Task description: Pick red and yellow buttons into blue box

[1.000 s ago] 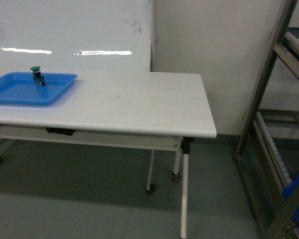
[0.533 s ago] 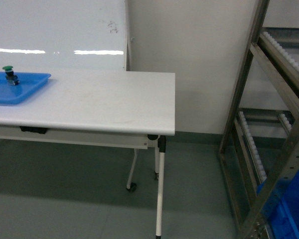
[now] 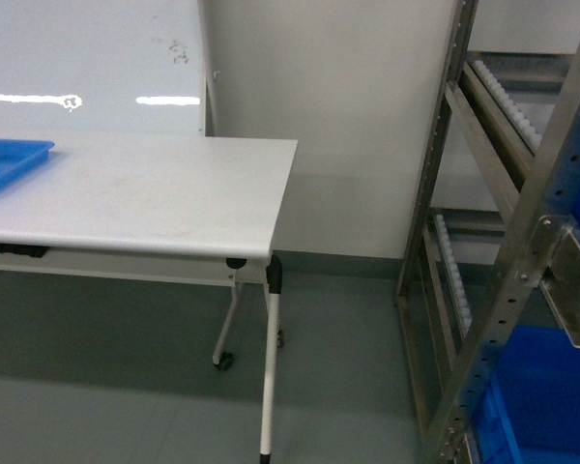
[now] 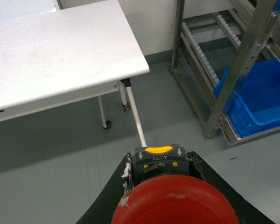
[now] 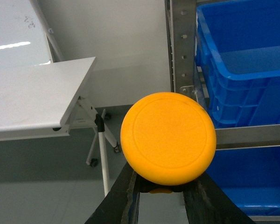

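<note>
My left gripper (image 4: 161, 161) is shut on the red button (image 4: 175, 205). Its round red cap fills the bottom of the left wrist view, and its black switch block (image 4: 159, 161) sits between the black fingers. My right gripper (image 5: 167, 186) is shut on the yellow button (image 5: 168, 137), whose cap faces the right wrist camera. A blue box (image 4: 263, 98) stands on the rack's lowest level, to the right and ahead of the left gripper. It also shows at the lower right of the head view as a blue box (image 3: 551, 401). Neither gripper shows in the head view.
A metal roller rack (image 3: 507, 242) stands on the right, with another blue crate (image 5: 245, 60) on a higher shelf. The white folding table (image 3: 155, 193) is on the left, with a corner of the shallow blue tray (image 3: 10, 159) at its left end. Grey floor lies between them.
The head view has swung right. The table and tray slid left, the green button left the picture, and the rack and blue box came further into view.
</note>
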### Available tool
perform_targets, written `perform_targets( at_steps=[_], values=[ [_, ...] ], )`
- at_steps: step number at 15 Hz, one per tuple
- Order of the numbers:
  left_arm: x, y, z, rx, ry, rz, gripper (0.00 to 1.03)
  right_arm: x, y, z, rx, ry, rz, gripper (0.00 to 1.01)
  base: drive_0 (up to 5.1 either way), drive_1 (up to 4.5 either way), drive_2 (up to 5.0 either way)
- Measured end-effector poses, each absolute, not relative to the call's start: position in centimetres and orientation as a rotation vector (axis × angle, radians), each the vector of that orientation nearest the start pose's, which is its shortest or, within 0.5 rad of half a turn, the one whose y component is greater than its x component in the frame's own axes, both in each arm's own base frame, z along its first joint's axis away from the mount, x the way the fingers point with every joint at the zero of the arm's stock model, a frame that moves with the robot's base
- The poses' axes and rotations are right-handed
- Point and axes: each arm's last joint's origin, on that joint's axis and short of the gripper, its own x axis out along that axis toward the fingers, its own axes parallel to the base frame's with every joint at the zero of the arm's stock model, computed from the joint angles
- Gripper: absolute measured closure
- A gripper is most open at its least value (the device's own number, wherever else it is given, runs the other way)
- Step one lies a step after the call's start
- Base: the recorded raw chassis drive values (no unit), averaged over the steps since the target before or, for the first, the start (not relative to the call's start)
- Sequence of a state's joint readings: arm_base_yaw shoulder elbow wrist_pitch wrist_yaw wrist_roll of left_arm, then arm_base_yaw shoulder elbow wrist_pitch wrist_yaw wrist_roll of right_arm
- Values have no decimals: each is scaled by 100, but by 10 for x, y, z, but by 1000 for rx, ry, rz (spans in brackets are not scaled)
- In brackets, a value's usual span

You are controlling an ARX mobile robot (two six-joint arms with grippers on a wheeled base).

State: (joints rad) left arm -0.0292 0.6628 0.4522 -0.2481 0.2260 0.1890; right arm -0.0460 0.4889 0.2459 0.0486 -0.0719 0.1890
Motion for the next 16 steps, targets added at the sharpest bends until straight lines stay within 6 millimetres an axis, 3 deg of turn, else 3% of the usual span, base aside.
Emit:
perform_targets(
  at_steps=[16],
  values=[
    [150,-11,231,139,436,-293,74,134,-4,208,200,197,8,83,450,-216,-216]
  ],
)
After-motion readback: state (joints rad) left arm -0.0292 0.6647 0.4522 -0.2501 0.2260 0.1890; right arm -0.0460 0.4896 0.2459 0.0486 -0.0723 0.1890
